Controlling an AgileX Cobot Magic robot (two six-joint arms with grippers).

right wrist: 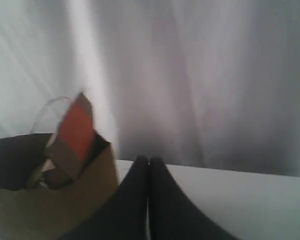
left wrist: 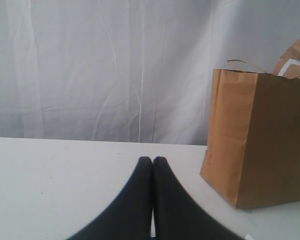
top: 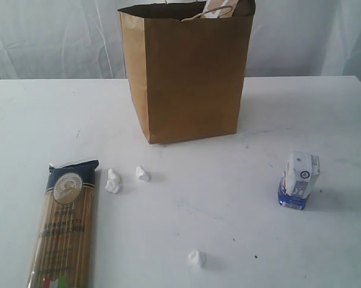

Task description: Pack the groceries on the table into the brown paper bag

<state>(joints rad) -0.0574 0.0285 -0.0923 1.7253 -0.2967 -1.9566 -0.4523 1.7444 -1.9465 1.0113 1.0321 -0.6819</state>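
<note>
Two to pack: spaghetti packet [top: 65,225], small carton [top: 298,181].
Spaghetti packet: long, slippery, probably snaps; best held mid-length.
Small carton: likely light, stiff; squeeze its sides.
Hands: left hand [left wrist: 152,159] and right hand [right wrist: 149,159] both pressed together, empty.

The spaghetti packet [top: 64,225] lies front-left of the bag [top: 189,78], carton [top: 299,180] front-right, pouch [top: 219,10] inside it.

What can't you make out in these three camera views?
Bag contents: in the exterior view, the brown paper bag walls hide all but a brown pouch top.
Spaghetti packet: lower end cut by the exterior view's bottom edge.
Small white-blue carton: print too small.
White lumps: too small to identify.
Right wrist view: blurred.
</note>
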